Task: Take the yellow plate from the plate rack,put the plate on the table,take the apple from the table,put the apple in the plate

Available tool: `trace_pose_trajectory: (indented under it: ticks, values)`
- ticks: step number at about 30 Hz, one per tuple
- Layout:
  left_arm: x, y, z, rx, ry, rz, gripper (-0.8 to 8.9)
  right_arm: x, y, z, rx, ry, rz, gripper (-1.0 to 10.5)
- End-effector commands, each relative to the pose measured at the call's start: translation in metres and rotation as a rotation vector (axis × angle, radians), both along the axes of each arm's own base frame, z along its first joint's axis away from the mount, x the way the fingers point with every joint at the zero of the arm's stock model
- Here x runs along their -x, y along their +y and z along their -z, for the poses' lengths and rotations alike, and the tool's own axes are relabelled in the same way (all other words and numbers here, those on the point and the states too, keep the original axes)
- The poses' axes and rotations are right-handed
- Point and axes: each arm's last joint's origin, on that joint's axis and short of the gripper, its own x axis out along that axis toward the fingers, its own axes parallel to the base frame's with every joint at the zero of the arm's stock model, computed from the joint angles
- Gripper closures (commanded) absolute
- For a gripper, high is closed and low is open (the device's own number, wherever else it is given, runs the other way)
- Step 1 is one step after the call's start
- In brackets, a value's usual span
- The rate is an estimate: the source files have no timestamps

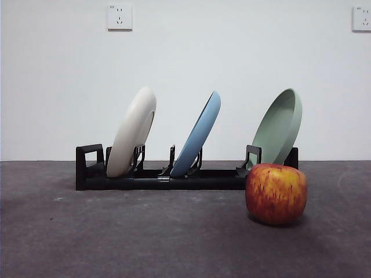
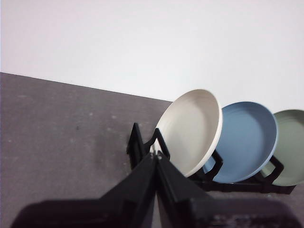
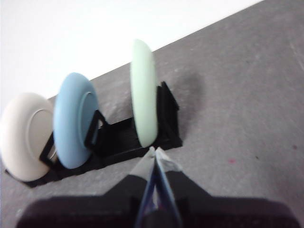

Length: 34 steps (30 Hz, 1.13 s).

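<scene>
Dark grey mottled table (image 1: 116, 243) runs to a plain white wall (image 1: 185, 58) bearing two sockets. My left gripper (image 2: 156, 156) hangs with its jaws pressed together, the long black slotted plate rack (image 2: 137, 145) just beyond their tips; the matte cream yellow plate (image 2: 192, 128) leans there, with the blue plate (image 2: 247, 140) and the sage-green plate (image 2: 292, 145) past it. My right gripper (image 3: 154, 151), jaws likewise closed, hovers near the rack's green-plate end. Before that end, on the table, sits the round red apple streaked with yellow (image 1: 276, 193).

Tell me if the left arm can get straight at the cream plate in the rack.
Probably yes. The left pincer, shut, points at the yellow plate, which stands at the plate rack end; nothing lies between them.
</scene>
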Motion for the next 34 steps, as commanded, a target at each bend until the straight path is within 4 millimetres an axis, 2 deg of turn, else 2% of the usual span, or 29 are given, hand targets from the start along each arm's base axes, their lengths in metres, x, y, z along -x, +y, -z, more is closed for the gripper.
trace_pose_trajectory:
  ticks: [1, 7, 14, 16, 18, 20, 29, 34]
  values:
    - [-0.011, -0.001, -0.016, -0.027, 0.032, 0.046, 8.20, -0.009, 0.002, -0.020, 0.067, 0.004, -0.063, 9.6]
    - [-0.043, -0.005, -0.048, -0.024, 0.152, 0.148, 8.19, -0.032, 0.005, -0.051, 0.118, 0.054, -0.130, 9.5]
    - [-0.093, -0.010, -0.077, 0.010, 0.298, 0.282, 8.05, -0.061, 0.011, -0.069, 0.123, 0.122, -0.274, 9.3]
    - [-0.108, -0.011, -0.083, 0.002, 0.331, 0.319, 7.11, -0.068, 0.012, -0.071, 0.109, 0.140, -0.305, 8.5]
    - [-0.125, -0.013, -0.089, 0.007, 0.369, 0.337, 5.66, -0.076, 0.014, -0.072, 0.096, 0.155, -0.335, 7.2]
    - [-0.141, -0.015, -0.095, 0.010, 0.397, 0.354, 5.00, -0.081, 0.014, -0.071, 0.089, 0.169, -0.348, 6.9]
    - [-0.213, -0.045, -0.109, -0.019, 0.483, 0.445, 4.99, -0.092, 0.021, -0.063, 0.088, 0.215, -0.375, 6.9]
    - [-0.254, -0.074, -0.102, -0.032, 0.529, 0.509, 4.99, -0.095, 0.021, -0.061, 0.087, 0.226, -0.376, 6.9]
